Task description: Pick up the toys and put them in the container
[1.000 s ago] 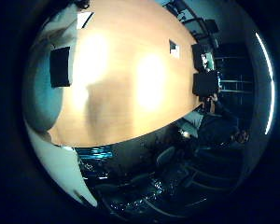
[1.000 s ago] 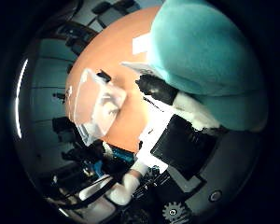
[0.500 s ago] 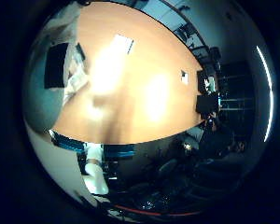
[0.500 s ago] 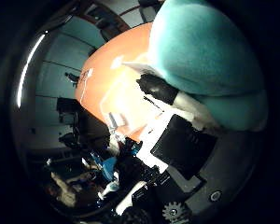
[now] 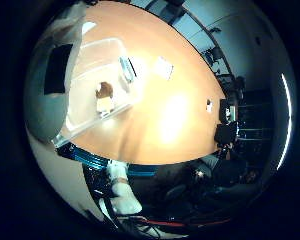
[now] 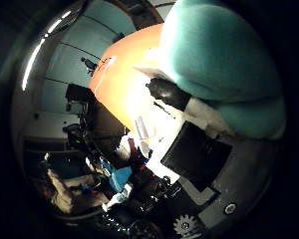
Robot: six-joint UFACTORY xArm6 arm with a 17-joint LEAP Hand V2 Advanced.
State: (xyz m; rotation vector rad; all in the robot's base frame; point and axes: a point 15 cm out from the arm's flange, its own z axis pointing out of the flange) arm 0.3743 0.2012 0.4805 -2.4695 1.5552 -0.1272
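Hand [image 6: 209, 154] with fingers curled around a teal plush toy [image 6: 214, 55], above an orange bench [image 5: 170, 100], clear container [image 5: 97, 85] holding a brown-and-white toy [image 5: 105, 96]

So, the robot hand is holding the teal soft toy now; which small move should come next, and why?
Probably carry it across until it hangs over the clear plastic container on the orange wooden table, then lower it. The teal soft toy fills the thumb side view, pressed against the robot hand, and the container lies off to one side of the palm, with a small brown and white toy inside.
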